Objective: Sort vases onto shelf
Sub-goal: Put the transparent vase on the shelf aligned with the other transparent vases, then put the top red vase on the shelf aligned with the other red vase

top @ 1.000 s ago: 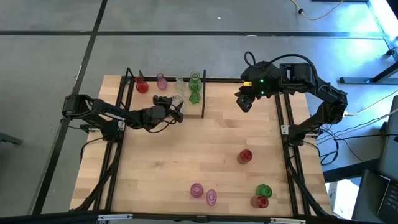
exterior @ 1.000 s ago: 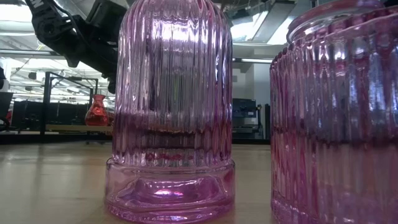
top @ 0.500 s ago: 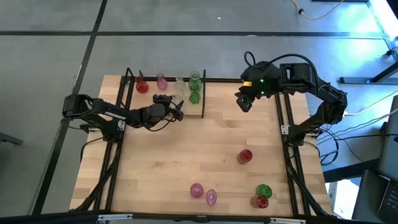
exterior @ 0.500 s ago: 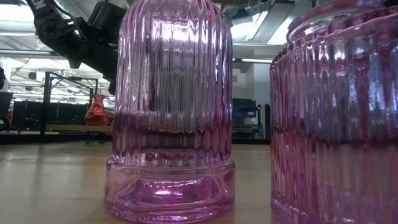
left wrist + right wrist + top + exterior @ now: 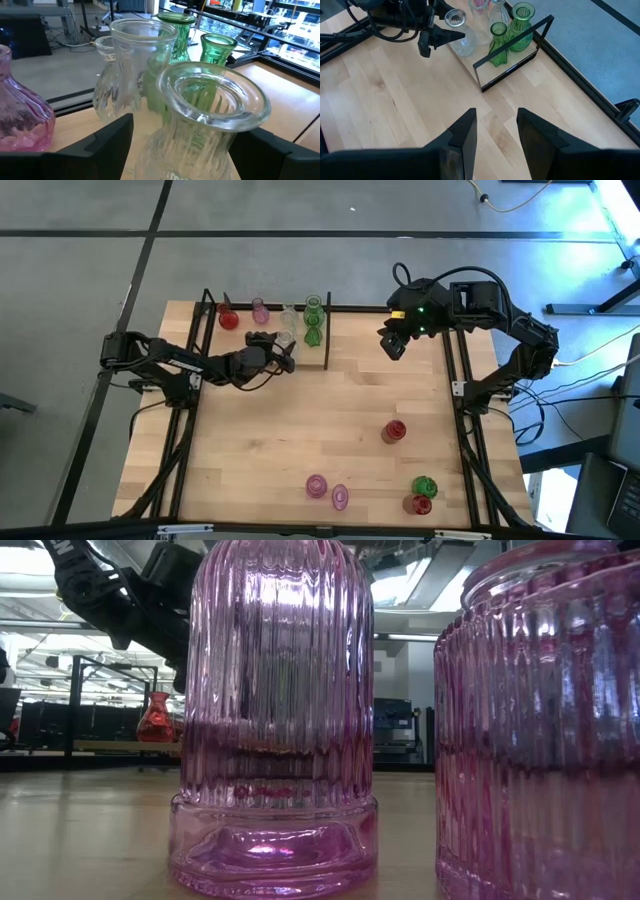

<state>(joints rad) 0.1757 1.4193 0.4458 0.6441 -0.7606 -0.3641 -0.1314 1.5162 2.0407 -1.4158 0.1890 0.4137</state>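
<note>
One camera looks straight down on the whole table (image 5: 300,430). Another sits at tabletop level, pressed close against two pink vases (image 5: 272,720), facing the shelf (image 5: 130,747) far behind. Each wrist camera faces that shelf, the left very near, the right from farther off.

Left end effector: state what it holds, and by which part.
Nothing. The left end effector stands open around the clear vase on the shelf, fingers clear of its sides.

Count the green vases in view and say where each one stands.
3. Two stand on the shelf at its right end: one green vase at the back, another in front of it. The third stands on the table's near right corner, touching a red vase. Others may be hidden.
</note>
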